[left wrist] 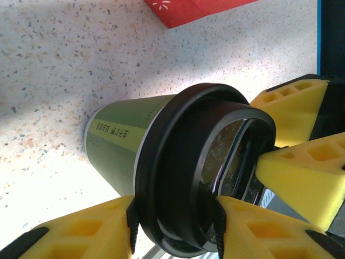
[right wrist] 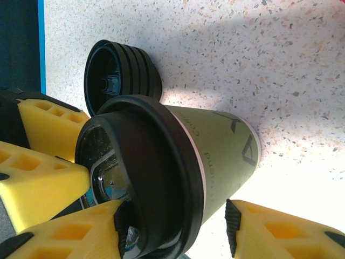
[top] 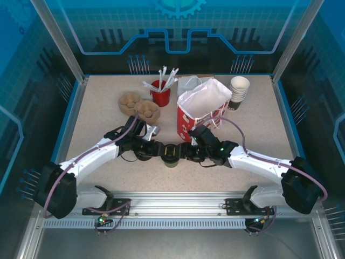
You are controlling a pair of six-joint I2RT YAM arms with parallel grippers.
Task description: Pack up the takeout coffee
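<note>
Top view: I see the takeout coffee (top: 171,156) upright on the table (top: 97,129), just before the bag (top: 202,102). Left wrist: left gripper (left wrist: 175,229) is opening at its lid. Right wrist: right gripper (right wrist: 175,229) straddles it, one pad (right wrist: 233,221) clear.

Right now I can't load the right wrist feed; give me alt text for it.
The takeout coffee, an olive-green paper cup with a black lid, stands on the speckled table, close to the camera. Yellow foam fingers flank its lid and wall, and a stack of loose black lids sits just beyond it.
</note>
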